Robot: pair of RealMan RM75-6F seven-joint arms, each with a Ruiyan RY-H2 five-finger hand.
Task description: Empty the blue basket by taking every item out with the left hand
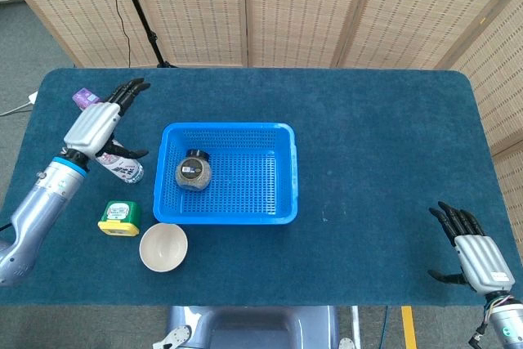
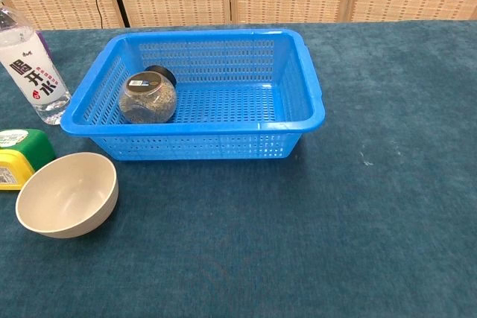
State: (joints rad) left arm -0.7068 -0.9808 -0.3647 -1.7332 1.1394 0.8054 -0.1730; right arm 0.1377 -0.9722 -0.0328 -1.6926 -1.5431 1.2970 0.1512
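Clear water bottle (image 2: pixel 31 72) labelled 开水, left hand (image 1: pixel 100 124) spread empty above it, right hand (image 1: pixel 476 251) spread.

A staged robot test area: a dark teal carpet-covered table (image 1: pixel 384 145) is fenced by woven rattan folding screens (image 1: pixel 302 6) on grey floor.

Open air above the blue basket (image 1: pixel 228 172), only the jar (image 1: pixel 194 171) sitting at its left end. Bottle (image 1: pixel 119 163), green box (image 1: pixel 119 217) and bowl (image 1: pixel 163 247) crowd its left flank; the table (image 1: pixel 384 161) on the right lies wide open.
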